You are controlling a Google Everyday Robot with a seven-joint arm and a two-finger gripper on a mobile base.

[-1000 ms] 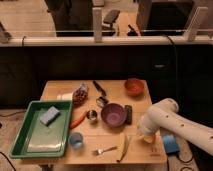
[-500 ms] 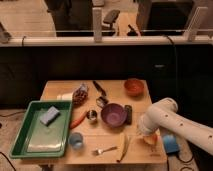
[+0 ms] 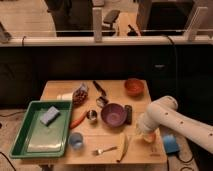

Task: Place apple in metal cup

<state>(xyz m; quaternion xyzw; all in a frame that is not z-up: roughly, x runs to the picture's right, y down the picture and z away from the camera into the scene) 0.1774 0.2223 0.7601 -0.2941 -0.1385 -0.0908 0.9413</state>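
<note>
My gripper (image 3: 144,133) hangs low over the table (image 3: 150,105) near its near right corner, at the end of my white arm (image 3: 172,120), which reaches in from beyond the right edge. The wrist covers it from above, so I cannot tell whether it is spread, closed or clamped on something.

The apple (image 3: 149,137) lies right at my gripper, just under and beside the arm's end, close to the near right corner. Whether the two touch I cannot tell. Only part of the apple shows: a small rounded orange-yellow patch against the pale wood.

The metal cup (image 3: 92,116) stands well apart from my gripper, toward the middle of the table and nearer the left edge. It is upright, small, short and silvery with a dark inside. The purple bowl (image 3: 114,114) sits just beside it on the right, between the cup and my arm.

A banana (image 3: 123,146) lies along the near edge, just left of the apple, with a fork (image 3: 102,150) to its left and a pale blue cup (image 3: 76,141) further left. A green tray (image 3: 30,145) holding a blue sponge (image 3: 50,115) sits at the left edge. An orange bowl (image 3: 134,87) stands near the far right corner.
</note>
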